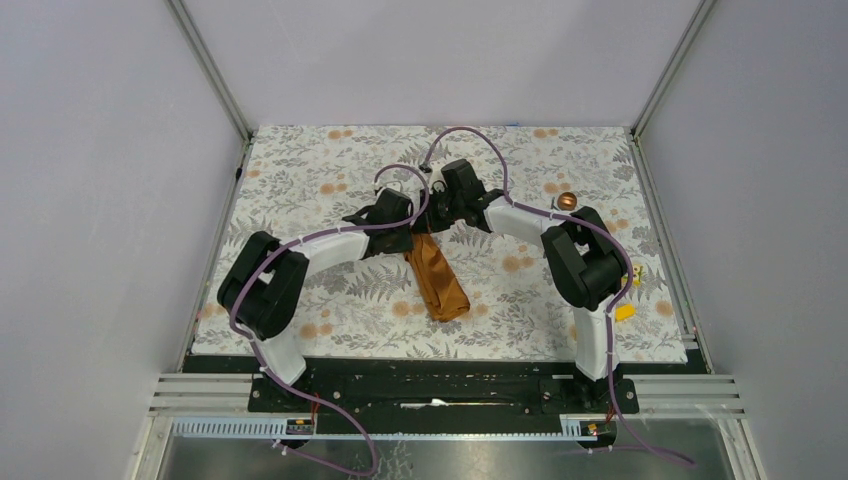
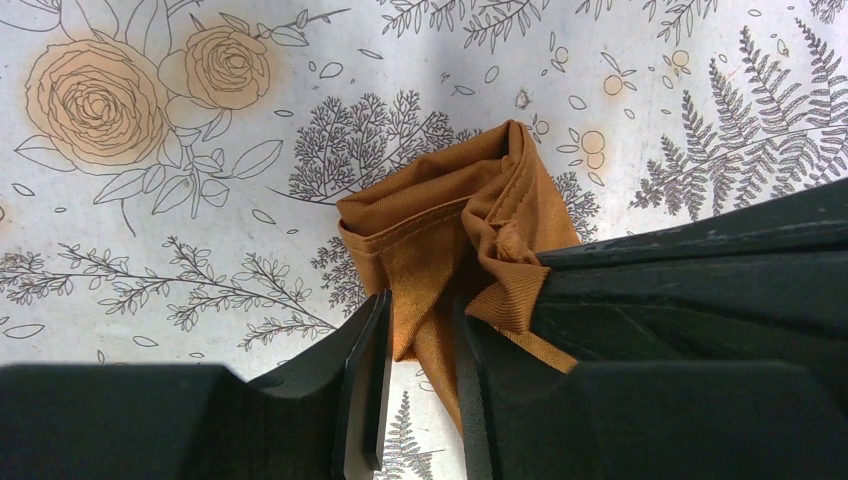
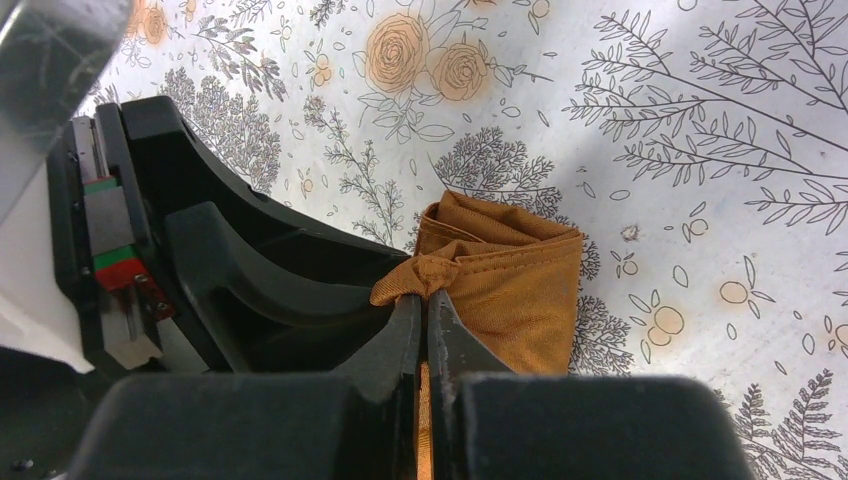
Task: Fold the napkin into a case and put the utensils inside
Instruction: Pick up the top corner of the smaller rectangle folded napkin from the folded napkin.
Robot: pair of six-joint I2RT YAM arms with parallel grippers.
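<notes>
White walls stand around a table covered with a white cloth printed with grey ferns and orange flowers [image 1: 300, 180]. On the left side, the black 2-finger left gripper [image 2: 420, 310] reaches to the middle of the table. Its jaws are close together, with a bunch of the shiny orange-brown cloth napkin [image 1: 440, 285] between them, not yet pinched. The napkin lies in the middle, folded into 1 long thin strip that runs from the grippers back toward the arm bases. Its far end is crumpled and lifted a little, with the hems showing. Just beside the left gripper, touching the same end of the cloth, is the black 2-finger right gripper [image 3: 425, 300]. Its jaws are pressed tight on a thin fold at the edge. I think the right one holds this end so both can pull the layers apart and make a mouth for the case. Farther right, well apart from the napkin, sits a small round copper-coloured spoon bowl [image 1: 567, 200]. Its handle is hidden by the right arm. Near the right edge lie small yellow blocks [image 1: 624, 312], which have no part in this job.
</notes>
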